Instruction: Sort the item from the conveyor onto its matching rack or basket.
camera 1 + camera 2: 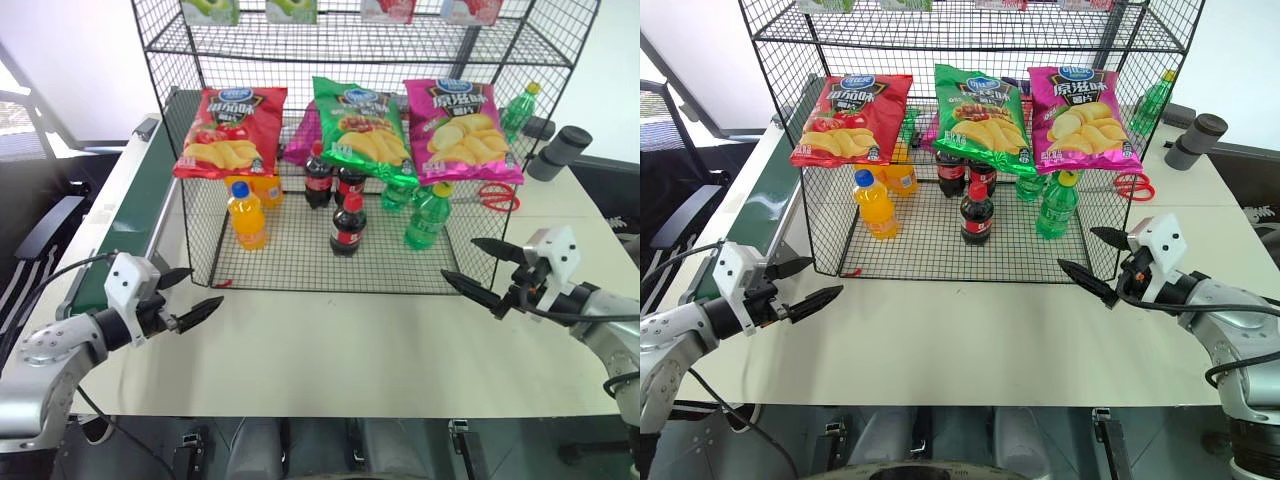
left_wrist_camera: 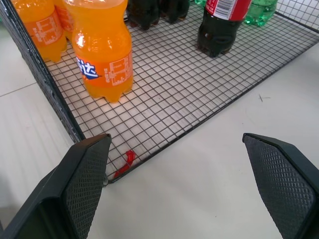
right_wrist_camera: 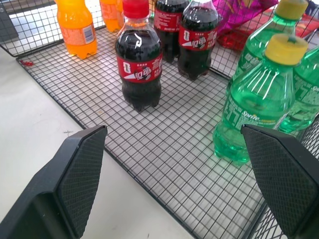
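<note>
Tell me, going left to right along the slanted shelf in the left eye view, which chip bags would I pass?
Red chip bag → green chip bag → pink chip bag.

left gripper (image 2: 192,186) fingers spread wide above the white table (image 2: 209,199); beyond, orange bottle (image 2: 102,50) and cola bottle (image 2: 222,25) upright on mesh tray (image 2: 199,84).

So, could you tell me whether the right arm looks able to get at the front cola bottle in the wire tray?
Probably yes: the right gripper is open, the cola bottle stands alone near the tray's open front.
</note>
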Motion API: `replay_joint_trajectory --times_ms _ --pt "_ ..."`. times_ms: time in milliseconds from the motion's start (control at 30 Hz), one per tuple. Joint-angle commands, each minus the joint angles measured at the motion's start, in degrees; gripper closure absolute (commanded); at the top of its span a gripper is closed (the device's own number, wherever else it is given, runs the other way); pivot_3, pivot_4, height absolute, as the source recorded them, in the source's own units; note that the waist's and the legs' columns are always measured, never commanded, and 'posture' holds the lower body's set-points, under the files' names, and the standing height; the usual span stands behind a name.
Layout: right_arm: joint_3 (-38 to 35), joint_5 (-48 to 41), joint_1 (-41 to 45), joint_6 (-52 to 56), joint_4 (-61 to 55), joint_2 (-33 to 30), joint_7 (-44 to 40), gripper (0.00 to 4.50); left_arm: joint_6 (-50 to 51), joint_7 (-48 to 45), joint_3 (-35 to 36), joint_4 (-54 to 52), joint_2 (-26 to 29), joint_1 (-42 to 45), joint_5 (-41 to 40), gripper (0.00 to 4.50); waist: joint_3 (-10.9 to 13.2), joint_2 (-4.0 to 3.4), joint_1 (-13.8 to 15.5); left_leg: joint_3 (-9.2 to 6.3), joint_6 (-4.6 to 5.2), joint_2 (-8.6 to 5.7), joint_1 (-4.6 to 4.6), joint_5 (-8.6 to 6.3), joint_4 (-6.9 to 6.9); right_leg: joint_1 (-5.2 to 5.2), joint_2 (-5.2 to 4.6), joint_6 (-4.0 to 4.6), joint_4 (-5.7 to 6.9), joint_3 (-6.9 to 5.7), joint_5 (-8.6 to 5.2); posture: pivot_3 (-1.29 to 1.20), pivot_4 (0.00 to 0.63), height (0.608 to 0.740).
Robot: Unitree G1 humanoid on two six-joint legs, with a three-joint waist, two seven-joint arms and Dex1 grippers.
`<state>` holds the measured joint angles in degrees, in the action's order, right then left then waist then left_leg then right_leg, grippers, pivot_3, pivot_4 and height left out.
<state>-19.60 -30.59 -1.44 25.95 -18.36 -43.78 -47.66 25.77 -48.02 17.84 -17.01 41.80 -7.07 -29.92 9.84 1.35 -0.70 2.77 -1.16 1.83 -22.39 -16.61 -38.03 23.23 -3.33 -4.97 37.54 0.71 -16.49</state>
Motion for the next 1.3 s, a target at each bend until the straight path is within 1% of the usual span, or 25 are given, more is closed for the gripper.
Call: replay_joint_trajectory --times_ms 33,600,867,1300 --pt "-1.73 -0.37 -0.01 -0.80 -0.82 -0.52 -0.26 0.03 -0.19 -0.46 1.68 -1.95 0.75 -0.32 -0.76 0.00 0.00 0.00 0.00 0.00 0.00 0.00 0.00 0.00 0.00 0.00 0.00 0.00 0.00 0.00 0.00 0.00 0.150 0.740" --pt "0.10 1.07 1.02 -2.95 1.55 0.09 -1.11 0.03 -0.76 1.28 1.35 -2.14 0.39 -0.12 0.69 0.00 0.00 0.00 -0.02 0.00 0.00 0.00 0.00 0.00 0.00 0.00 0.04 0.00 0.00 0.00 0.00 0.00 0.150 0.740" --pt "1.19 0.17 1.42 -0.48 -2.08 0.38 0.98 0.03 -1.06 1.64 0.63 -2.13 -0.05 0.07 0.94 0.00 0.00 0.00 -0.05 0.00 0.00 0.00 0.01 0.00 -0.01 0.00 0.03 -0.01 0.01 0.00 0.00 0.00 0.150 0.740" --pt "3.51 0.80 1.75 -0.93 -2.18 2.10 2.11 0.03 -1.62 2.45 -0.29 -2.03 -1.38 0.15 1.44 0.00 -0.01 0.01 -0.01 -0.01 0.00 0.00 0.01 0.00 -0.02 -0.01 0.04 -0.01 0.01 0.00 0.01 0.00 0.150 0.740"
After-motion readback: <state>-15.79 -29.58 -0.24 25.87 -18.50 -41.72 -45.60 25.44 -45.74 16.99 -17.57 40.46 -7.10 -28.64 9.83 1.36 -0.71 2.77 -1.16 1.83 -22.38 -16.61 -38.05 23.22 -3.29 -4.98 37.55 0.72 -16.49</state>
